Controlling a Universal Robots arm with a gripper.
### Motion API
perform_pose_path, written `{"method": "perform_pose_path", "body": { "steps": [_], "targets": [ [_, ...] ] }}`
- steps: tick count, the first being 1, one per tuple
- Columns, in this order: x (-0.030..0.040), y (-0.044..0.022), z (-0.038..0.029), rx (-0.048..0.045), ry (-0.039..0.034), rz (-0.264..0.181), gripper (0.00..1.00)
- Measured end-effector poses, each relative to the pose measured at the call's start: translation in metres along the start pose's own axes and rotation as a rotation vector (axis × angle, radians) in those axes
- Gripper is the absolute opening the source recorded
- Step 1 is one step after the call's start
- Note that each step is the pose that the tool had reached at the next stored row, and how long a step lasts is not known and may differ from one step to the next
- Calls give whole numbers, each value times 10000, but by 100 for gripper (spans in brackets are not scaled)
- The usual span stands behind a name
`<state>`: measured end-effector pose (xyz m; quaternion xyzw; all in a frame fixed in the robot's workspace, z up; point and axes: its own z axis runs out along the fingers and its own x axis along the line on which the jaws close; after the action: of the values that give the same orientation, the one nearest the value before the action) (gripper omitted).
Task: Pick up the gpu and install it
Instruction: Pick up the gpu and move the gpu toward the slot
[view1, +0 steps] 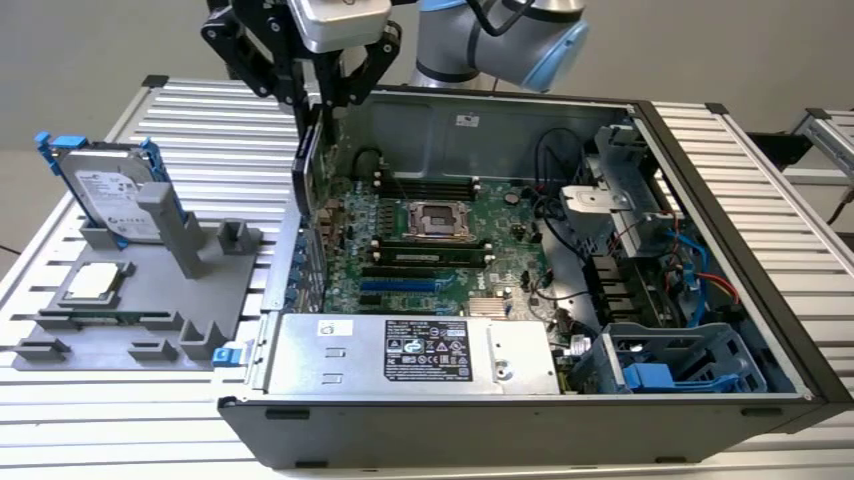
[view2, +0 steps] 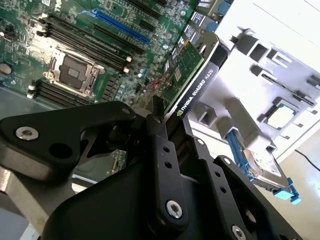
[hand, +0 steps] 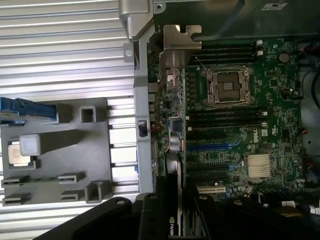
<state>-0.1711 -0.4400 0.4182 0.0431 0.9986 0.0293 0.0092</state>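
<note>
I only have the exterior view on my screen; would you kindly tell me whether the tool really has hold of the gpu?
Observer: Yes. In the second wrist view the tool is shut on the gpu, gripping it at one end.
Operator: Thank you. Which way is its green face turned?
Observer: In that same view the green face is turned toward the inside of the case, over the motherboard.
Operator: And where is its bracket?
Observer: In the first wrist view the silver bracket sits at the end farthest from the tool, just inside the case wall.
</note>
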Motion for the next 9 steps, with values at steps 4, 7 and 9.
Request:
{"method": "perform_pose_path", "body": {
  "steps": [4,7,9],
  "targets": [
    [-38,11,1,0,0,-1,0],
    [-67,20,2,1,1,0,0],
    [-89,27,3,0,0,0,0]
  ]
}}
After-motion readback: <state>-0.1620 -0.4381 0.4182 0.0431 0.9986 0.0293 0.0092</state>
